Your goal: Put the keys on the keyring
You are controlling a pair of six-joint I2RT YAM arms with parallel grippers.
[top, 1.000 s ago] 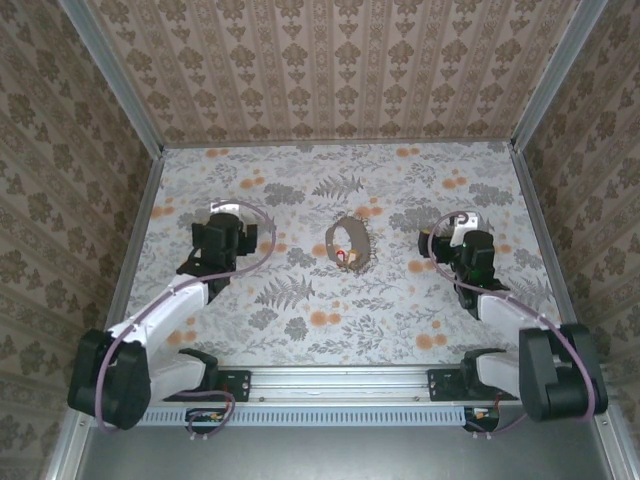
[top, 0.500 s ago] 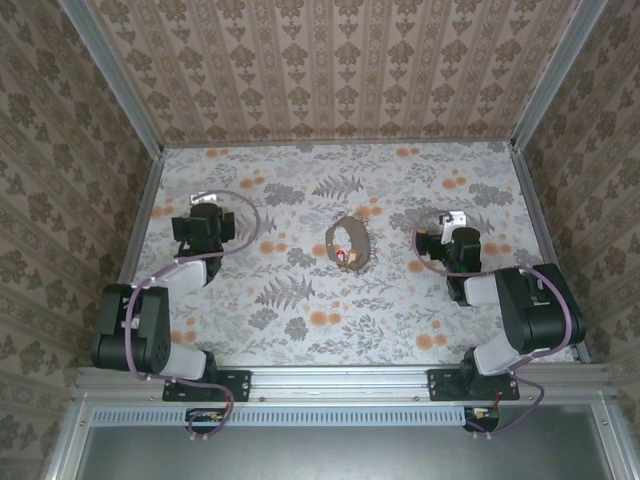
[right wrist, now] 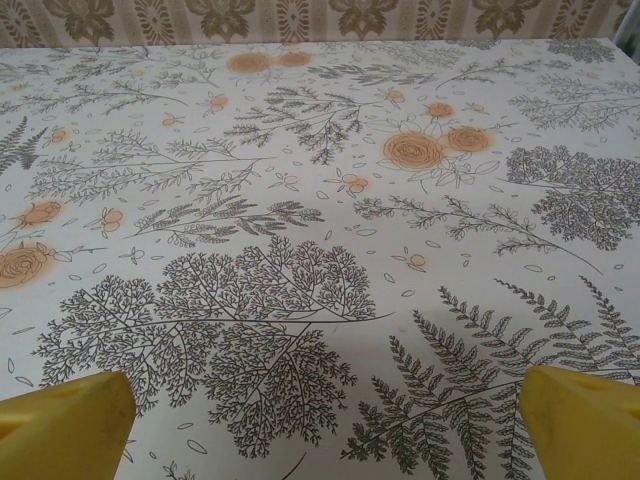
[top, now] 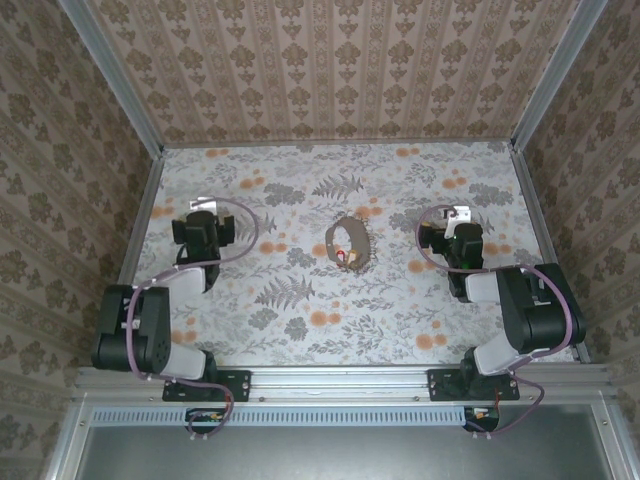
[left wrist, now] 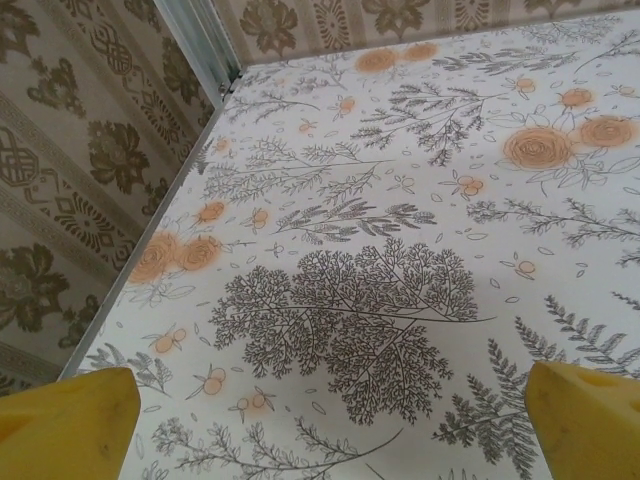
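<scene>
- Keyring, a floppy brown oval strap loop, lies flat at the middle of the floral-patterned desk, with its pinkish-red piece toward the near edge; the keys are too small to single out.
- Left yellow fingers and right yellow fingers are spread wide and empty. They flank the loop well apart, presumably staged for an approach.

The left arm and right arm are black with white links, a mauve cable looping at each wrist, fingertips yellow.
</scene>
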